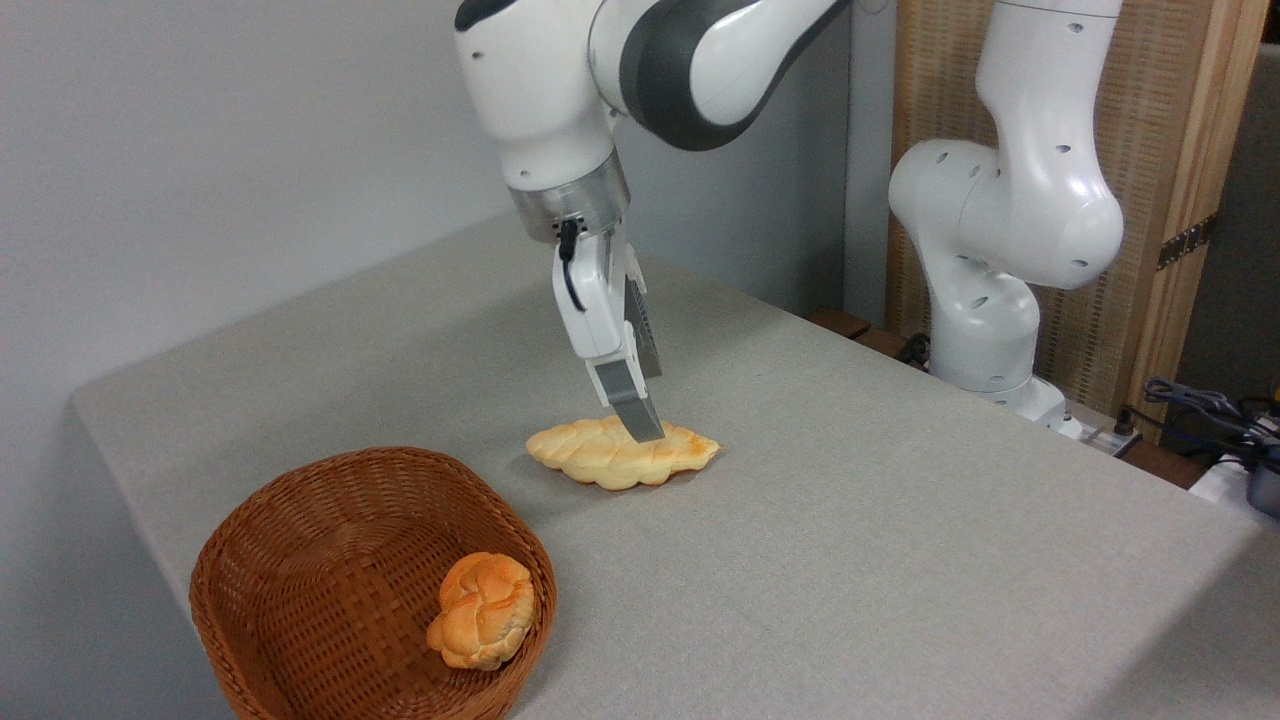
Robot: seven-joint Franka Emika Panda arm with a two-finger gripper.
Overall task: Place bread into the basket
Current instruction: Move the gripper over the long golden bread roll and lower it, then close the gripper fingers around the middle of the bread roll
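The bread [615,455], a long pale golden braided loaf, lies flat on the grey table [850,520] just right of the basket. The basket [300,540], round reddish-brown wicker, stands at the front left corner. My gripper [650,425] hangs tilted over the loaf's right half, fingertips a little above its top surface. From this view one finger [625,390] nearly covers the other; they stand a little apart, so the gripper looks open, holding nothing. The loaf rests on the cloth, not lifted.
A small round orange-brown knotted bun [482,610] sits inside the basket against its right wall. The arm's white base [1000,300] rises at the table's back right, with cables [1210,420] beside it. The table's front left edge runs close to the basket.
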